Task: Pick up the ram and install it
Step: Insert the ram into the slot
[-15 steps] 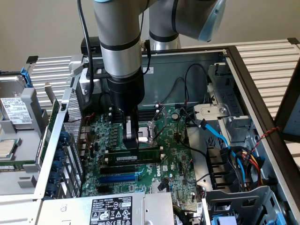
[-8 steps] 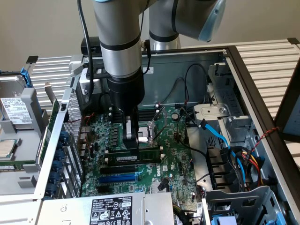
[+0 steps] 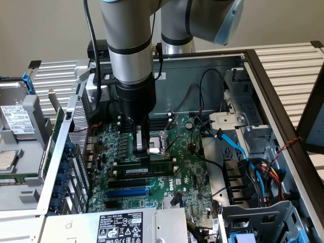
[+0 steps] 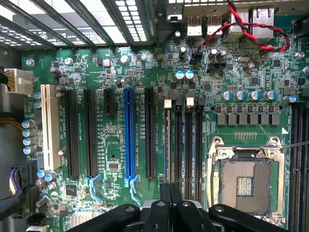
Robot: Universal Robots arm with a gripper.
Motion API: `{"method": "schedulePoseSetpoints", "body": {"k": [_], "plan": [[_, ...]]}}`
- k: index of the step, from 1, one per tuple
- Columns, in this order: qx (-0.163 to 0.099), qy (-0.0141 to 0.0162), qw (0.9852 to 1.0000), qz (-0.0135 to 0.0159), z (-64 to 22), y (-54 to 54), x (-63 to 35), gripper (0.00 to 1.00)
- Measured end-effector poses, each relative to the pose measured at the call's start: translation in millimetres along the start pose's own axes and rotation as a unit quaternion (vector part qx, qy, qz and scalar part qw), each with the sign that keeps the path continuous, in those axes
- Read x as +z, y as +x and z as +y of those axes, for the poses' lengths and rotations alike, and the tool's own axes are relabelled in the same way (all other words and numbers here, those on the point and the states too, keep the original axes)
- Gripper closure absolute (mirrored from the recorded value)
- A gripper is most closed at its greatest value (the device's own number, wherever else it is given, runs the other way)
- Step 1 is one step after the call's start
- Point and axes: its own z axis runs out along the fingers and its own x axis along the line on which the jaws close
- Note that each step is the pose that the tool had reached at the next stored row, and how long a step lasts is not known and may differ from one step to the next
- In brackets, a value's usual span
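My arm [image 3: 129, 40] is built of smooth silver-grey tubes with black bands at the seams and a pale blue joint cap [image 3: 229, 23]. A black cable [image 3: 90, 30] runs alongside it. The wrist section [image 3: 134, 101] is a black cylinder. My gripper [image 3: 144, 152] has black fingers [image 3: 138, 140] on glossy black links [image 4: 108, 217], pinned with round screws [image 4: 216, 209].

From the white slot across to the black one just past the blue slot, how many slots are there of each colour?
White slot: 1
Blue slot: 1
Black slots: 4, one of them short
Total: 6
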Motion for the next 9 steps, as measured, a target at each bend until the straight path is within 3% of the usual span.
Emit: {"method": "schedulePoseSetpoints", "body": {"k": [9], "plan": [[0.000,-0.0002,1.0000,0.0000,0.0,0.0,0.0,0.89]]}}
